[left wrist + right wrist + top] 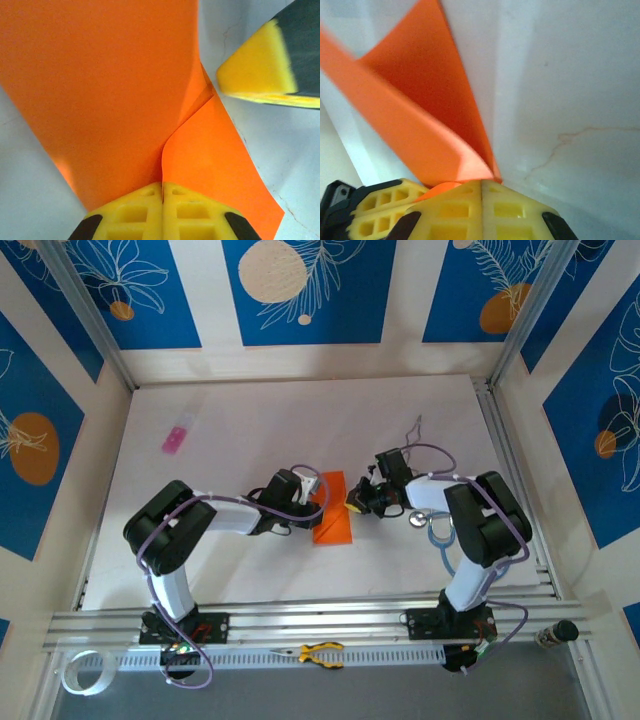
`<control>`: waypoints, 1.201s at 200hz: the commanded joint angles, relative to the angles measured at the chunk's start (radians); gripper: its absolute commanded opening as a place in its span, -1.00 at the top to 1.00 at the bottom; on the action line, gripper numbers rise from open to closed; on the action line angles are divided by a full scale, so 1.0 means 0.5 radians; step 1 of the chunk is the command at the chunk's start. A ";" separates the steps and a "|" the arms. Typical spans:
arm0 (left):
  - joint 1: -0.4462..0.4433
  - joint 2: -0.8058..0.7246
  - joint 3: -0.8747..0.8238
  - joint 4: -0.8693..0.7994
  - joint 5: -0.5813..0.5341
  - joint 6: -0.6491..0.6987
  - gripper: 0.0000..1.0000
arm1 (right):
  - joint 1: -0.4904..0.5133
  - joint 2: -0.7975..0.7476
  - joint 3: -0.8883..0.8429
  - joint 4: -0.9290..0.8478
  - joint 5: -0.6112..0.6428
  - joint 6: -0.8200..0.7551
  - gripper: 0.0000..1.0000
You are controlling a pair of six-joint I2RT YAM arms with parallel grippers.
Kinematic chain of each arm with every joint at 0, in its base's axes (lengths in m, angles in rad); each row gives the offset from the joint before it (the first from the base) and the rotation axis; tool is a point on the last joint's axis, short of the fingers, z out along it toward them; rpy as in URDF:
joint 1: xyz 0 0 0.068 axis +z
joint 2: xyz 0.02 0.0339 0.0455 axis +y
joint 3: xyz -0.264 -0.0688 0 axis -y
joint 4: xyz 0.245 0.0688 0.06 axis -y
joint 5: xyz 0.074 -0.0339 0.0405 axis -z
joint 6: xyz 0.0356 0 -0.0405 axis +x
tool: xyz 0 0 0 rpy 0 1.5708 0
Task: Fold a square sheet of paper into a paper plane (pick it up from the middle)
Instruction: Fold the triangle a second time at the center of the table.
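Left end effector (162, 189) clamped on orange paper (100, 100); right end effector (481, 185) shut but empty.

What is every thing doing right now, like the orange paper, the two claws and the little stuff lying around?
square sheet of paper, folded narrower, one flap lifted up.
left claw, shut, pinching the paper.
right claw, shut, empty, beside the paper's edge.
pink object, lying flat, far from both claws.
pliers, lying at the near edge, untouched.
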 commanded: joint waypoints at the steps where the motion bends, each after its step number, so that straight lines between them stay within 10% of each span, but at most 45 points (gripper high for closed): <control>1: 0.035 0.015 -0.051 -0.155 0.015 0.023 1.00 | 0.067 -0.166 0.037 -0.058 -0.053 -0.091 0.93; 163: 0.033 -0.039 -0.042 -0.148 0.053 -0.044 1.00 | 0.237 0.141 -0.035 -0.106 0.029 -0.066 0.99; 214: 0.036 -0.370 0.078 -0.480 -0.132 -0.093 0.32 | 0.233 0.141 -0.030 -0.102 0.019 -0.076 1.00; 240: 0.031 -0.529 0.117 -0.684 -0.207 -0.169 0.38 | 0.233 0.131 -0.016 -0.110 0.009 -0.079 1.00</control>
